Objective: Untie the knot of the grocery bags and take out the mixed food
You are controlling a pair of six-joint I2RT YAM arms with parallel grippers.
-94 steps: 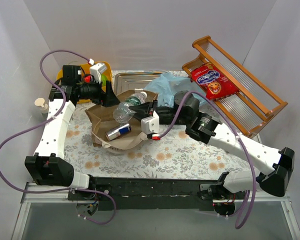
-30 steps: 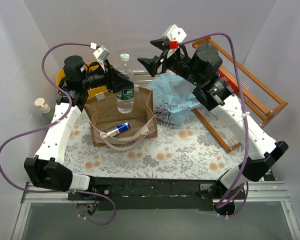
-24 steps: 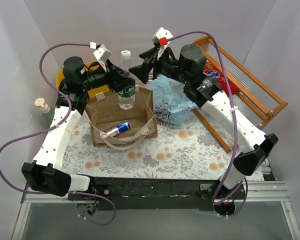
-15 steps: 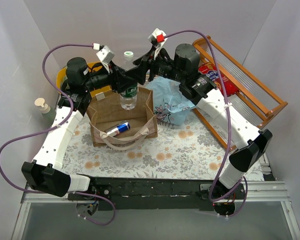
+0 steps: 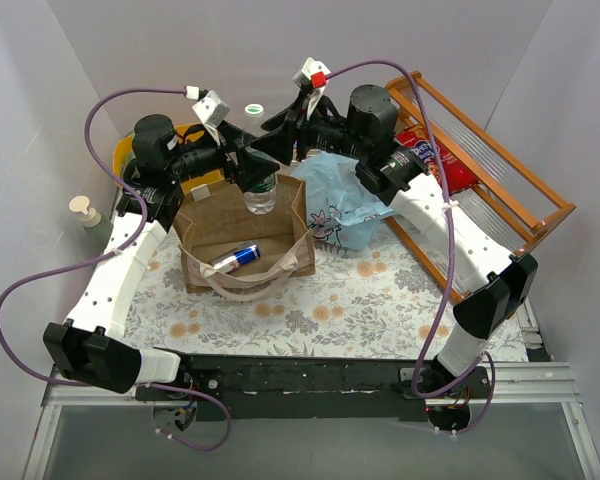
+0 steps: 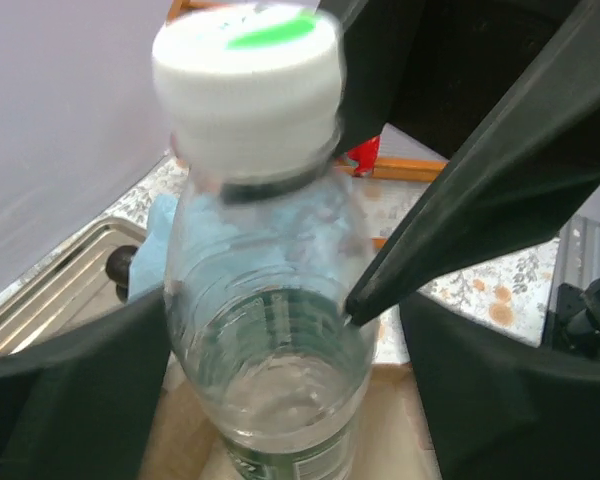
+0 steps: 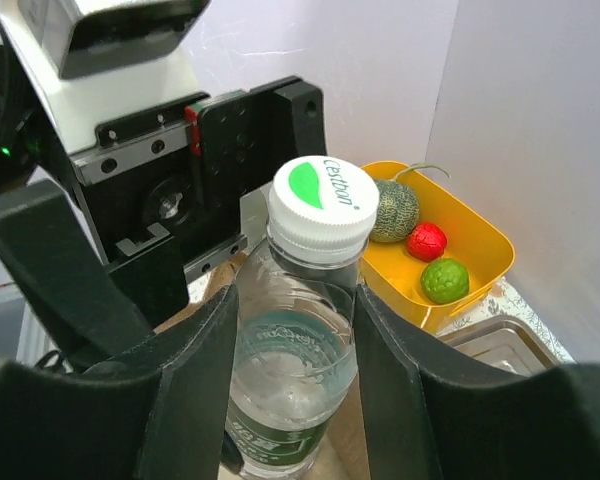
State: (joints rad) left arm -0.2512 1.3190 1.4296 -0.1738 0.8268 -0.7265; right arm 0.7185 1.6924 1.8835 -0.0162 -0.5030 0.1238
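Note:
The clear green-labelled bottle [image 5: 261, 190] hangs upright above the open brown paper bag [image 5: 215, 215]. My right gripper [image 5: 275, 145] is shut on the bottle [image 7: 300, 340], just under its white cap. My left gripper [image 5: 252, 172] stands around the same bottle [image 6: 270, 330], with a small gap at one finger [image 6: 480, 400]. The blue-silver can [image 5: 236, 259] lies inside the paper bag. The light blue plastic bag [image 5: 345, 200] lies crumpled to the right of it. The red snack packet [image 5: 430, 155] lies on the wooden rack [image 5: 520, 190]. The netted melon [image 7: 395, 210] and a small red round item [image 7: 427, 241] sit in the yellow tub [image 7: 480, 250].
A green bumpy ball [image 7: 444, 280] also sits in the tub. A metal tray [image 6: 50, 290] lies at the back behind the bags. A pump soap bottle [image 5: 85, 212] stands at the far left. White walls close in the table on three sides.
The left gripper lifted the bottle out of the paper bag. The right gripper swung up and back, reached the raised bottle and closed on it.

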